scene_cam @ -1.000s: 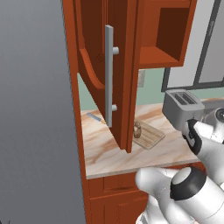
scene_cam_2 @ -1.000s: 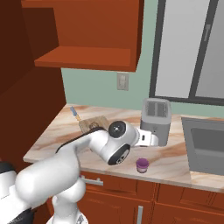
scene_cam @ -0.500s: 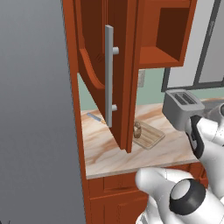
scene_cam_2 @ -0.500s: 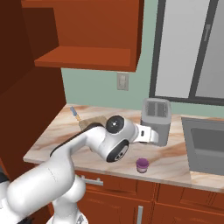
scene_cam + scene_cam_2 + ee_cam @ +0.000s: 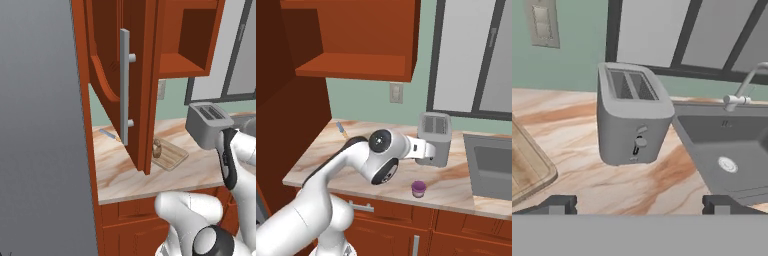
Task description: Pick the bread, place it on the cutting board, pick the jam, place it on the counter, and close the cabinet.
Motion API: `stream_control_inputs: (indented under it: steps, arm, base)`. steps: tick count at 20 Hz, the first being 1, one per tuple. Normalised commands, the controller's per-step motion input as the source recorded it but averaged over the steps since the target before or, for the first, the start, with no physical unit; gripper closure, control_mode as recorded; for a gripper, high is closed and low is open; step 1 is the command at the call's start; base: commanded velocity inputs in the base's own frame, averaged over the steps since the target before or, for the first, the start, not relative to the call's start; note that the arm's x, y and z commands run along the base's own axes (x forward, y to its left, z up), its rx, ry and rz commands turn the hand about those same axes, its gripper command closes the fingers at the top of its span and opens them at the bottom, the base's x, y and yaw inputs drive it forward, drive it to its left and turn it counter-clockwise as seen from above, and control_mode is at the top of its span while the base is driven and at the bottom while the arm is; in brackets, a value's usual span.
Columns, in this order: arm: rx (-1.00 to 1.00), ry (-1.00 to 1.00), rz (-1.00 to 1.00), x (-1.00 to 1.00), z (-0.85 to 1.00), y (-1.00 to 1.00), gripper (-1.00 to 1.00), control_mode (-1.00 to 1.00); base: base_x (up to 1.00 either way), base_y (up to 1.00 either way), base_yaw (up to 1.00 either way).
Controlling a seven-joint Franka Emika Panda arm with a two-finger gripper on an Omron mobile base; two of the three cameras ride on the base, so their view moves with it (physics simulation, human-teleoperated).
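The claw (image 5: 639, 204) is spread wide with nothing between its two dark tips. In the hand view a grey toaster (image 5: 632, 120) stands right ahead of the claw on the counter (image 5: 582, 175). To one side of the claw, a corner of the cutting board (image 5: 527, 170) pokes in at the edge, and the rest is cut off. To the other side lies a grey sink (image 5: 727, 150) with a tap (image 5: 739, 95) over it. Beyond the toaster are a wall switch plate (image 5: 542, 22) and a window (image 5: 677, 32).

The left base view shows things the hand view does not. The cabinet (image 5: 150, 65) has its door swung open, with the long grey handle (image 5: 124, 85) facing the camera. The bread (image 5: 157, 148) stands upright on the cutting board (image 5: 170, 154), just behind the bottom of the door. The door hides part of the board. A small blue-grey thing (image 5: 108, 134) lies on the counter near the wall; it is too small to name. The bread and board are well off to the side of the claw, to the left of the toaster (image 5: 209, 124).

The right base view shows a small purple jar (image 5: 418, 189), the jam, standing near the front edge of the counter (image 5: 456, 185), just below and beside the arm's hand. In this view the arm hides the cutting board, and the claw itself is hard to make out against the toaster (image 5: 433, 137).
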Motion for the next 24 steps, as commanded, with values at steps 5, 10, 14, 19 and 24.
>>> stream_control_inputs:
  steps: [5, 10, 14, 19, 24]
  arm:
    - [0.0, -0.12, 0.0, -0.28, 0.33, 0.12, -1.0, -1.0]
    - [0.0, -0.15, 0.0, -0.32, 0.24, 0.14, -1.0, -1.0]
    - [-0.01, -0.19, 0.0, -0.43, 0.15, 0.3, -1.0, -1.0]
    - [-0.01, -0.2, 0.0, -0.43, 0.18, 0.38, -1.0, -1.0]
    - [0.0, -0.16, 0.0, -0.28, 0.27, 0.36, -1.0, -1.0]
  base:
    - [0.0, 0.0, 0.0]
    - [0.0, 0.0, 0.0]
    - [0.0, 0.0, 0.0]
    - [0.0, 0.0, 0.0]
    - [0.0, 0.0, 0.0]
